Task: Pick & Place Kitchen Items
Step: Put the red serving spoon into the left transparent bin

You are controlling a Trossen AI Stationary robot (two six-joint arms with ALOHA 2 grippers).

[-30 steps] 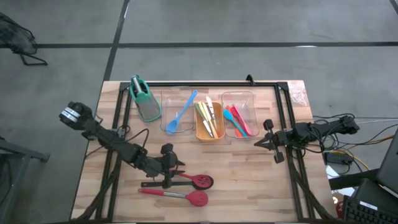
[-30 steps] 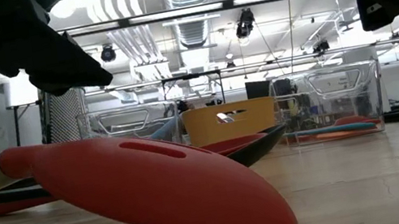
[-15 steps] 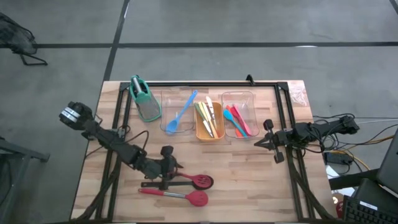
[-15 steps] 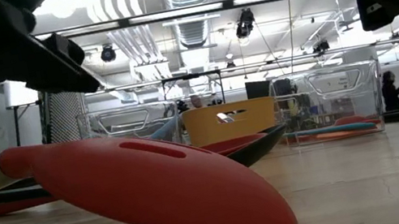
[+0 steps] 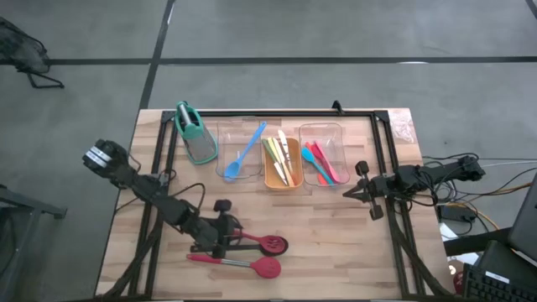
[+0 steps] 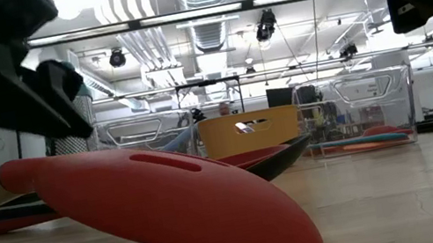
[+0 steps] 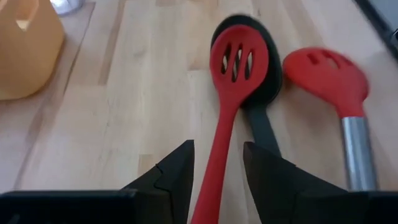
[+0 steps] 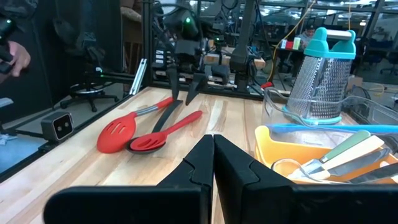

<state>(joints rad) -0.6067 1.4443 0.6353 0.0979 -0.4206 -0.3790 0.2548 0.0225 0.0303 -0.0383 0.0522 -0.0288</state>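
Three long spoons lie flat on the table near its front. A red slotted spoon (image 7: 239, 59) rests with its head on a black spoon (image 7: 268, 99). A red-headed spoon with a steel handle (image 7: 329, 74) lies beside them. They also show in the high view (image 5: 273, 245) (image 5: 267, 268). My left gripper (image 7: 217, 174) (image 5: 220, 239) is open and low over the handles. Its fingers stand on either side of the red slotted spoon's handle (image 7: 214, 168) without touching it. My right gripper (image 8: 213, 155) (image 5: 357, 191) is shut and empty at the table's right side.
Along the far side stand a teal-and-grey grater (image 5: 195, 134), a clear tray with a blue spoon (image 5: 243, 151), an orange tray (image 5: 283, 165) of pale utensils and a clear tray (image 5: 323, 159) of pink, orange and teal ones. Bare wood lies between the trays and the spoons.
My left gripper has come down toward the spoon handles and gone a little toward the table's near left. It is now around the red slotted spoon's handle. The spoons have stayed where they were.
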